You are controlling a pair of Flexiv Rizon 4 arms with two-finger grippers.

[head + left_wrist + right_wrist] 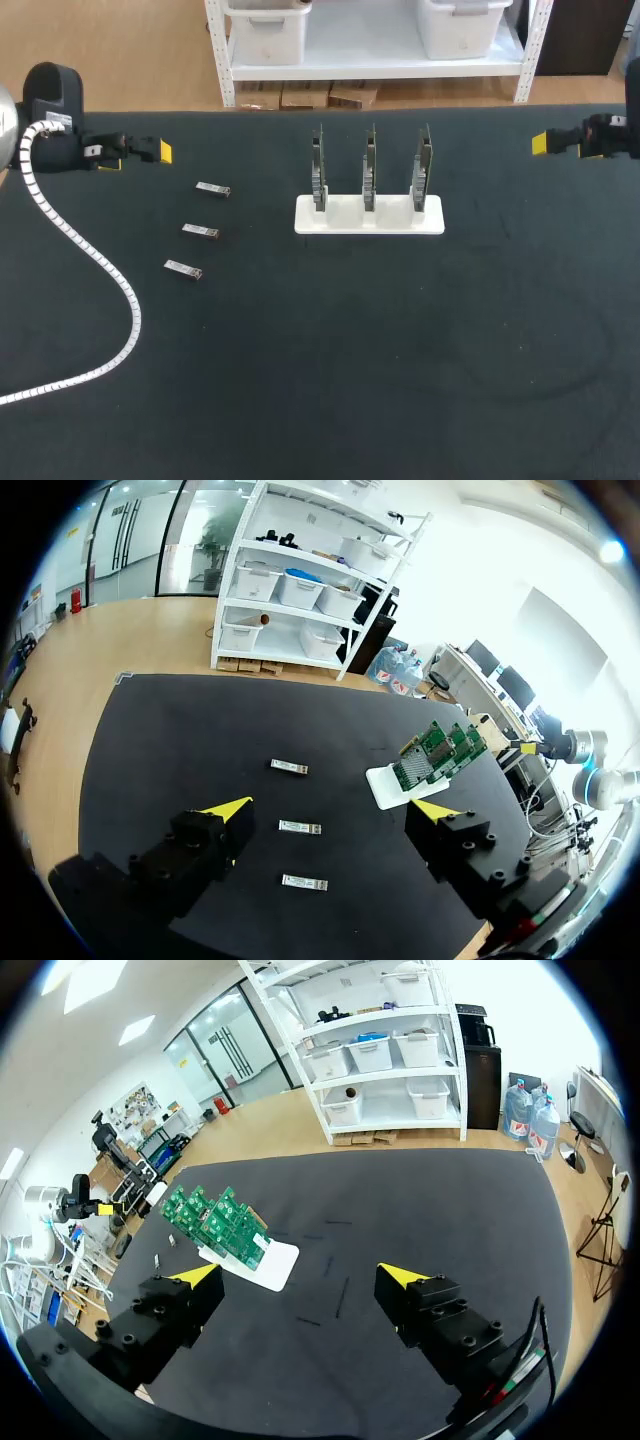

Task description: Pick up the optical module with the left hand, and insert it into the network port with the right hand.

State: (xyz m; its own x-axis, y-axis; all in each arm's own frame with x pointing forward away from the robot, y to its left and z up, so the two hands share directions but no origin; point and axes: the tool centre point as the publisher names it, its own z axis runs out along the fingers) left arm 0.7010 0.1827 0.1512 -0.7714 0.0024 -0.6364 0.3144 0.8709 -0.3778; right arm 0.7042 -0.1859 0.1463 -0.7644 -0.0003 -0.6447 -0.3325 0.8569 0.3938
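Three small silver optical modules lie in a slanting row on the black table [330, 360]: one at the back [213, 189], one in the middle [200, 231], one in front [183, 268]. My left gripper [140, 155] hovers open at the far left, behind them and apart from them. From the left wrist the modules [300, 827] lie on the mat ahead of the open gripper [333, 808]. A white stand [369, 215] holds three upright green circuit boards [369, 165]. My right gripper [560, 145] is open at the far right, with nothing between its fingers [400, 1278]; the boards [215, 1225] are ahead of it.
A white ribbed cable hose [90, 260] from the left arm snakes across the table's left side towards the front edge. The stand [385, 785] sits at the middle back of the mat.
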